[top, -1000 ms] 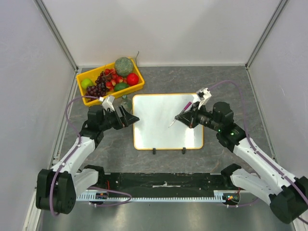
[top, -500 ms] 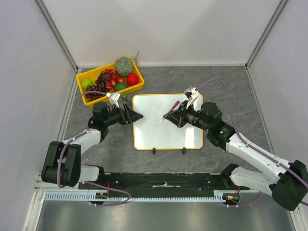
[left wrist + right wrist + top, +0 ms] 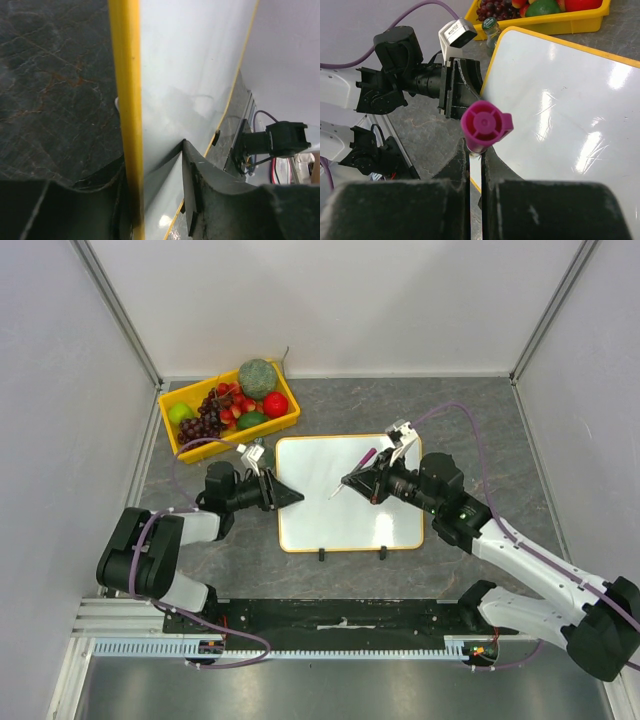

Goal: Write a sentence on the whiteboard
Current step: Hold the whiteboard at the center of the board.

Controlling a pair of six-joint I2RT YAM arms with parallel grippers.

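Reading off the three views:

- The left fingers [image 3: 295, 497] sit low on the table [image 3: 470, 410], rolled sideways and straddling the left side of the whiteboard [image 3: 320, 525], about midway along that edge. In the left wrist view the yellow-orange frame runs straight into the gap between them. One finger is on the table side. The other is on the white face, its tip meeting its own reflection. Reads as pinched on the frame.
- The right fingers [image 3: 350, 480] are clamped on a marker [image 3: 486, 125]. Its magenta butt end faces the right wrist camera and the barrel is squeezed from both sides.
- The marker slants down from the right fingers toward the left fingers. Its writing tip is over the white face, a little left of board centre. Whether the tip touches the surface, cannot tell.
- The whiteboard lies on the table spanning the space between the two sets of fingers, with its left edge in the left ones and the right ones above its right-centre. Its two black feet [image 3: 320, 554] are on the edge nearest the arm bases. The right wrist view shows glare patches on the face.
- A yellow fruit tray [image 3: 555, 22] sits beyond the left fingers on the far side, well apart from the right fingers. It holds grapes [image 3: 200, 425], a green melon [image 3: 257, 377] and a red apple [image 3: 275, 404].
- A small green-capped bottle [image 3: 490, 27] stands just beyond the left fingers, between the tray and the board's far-left corner.
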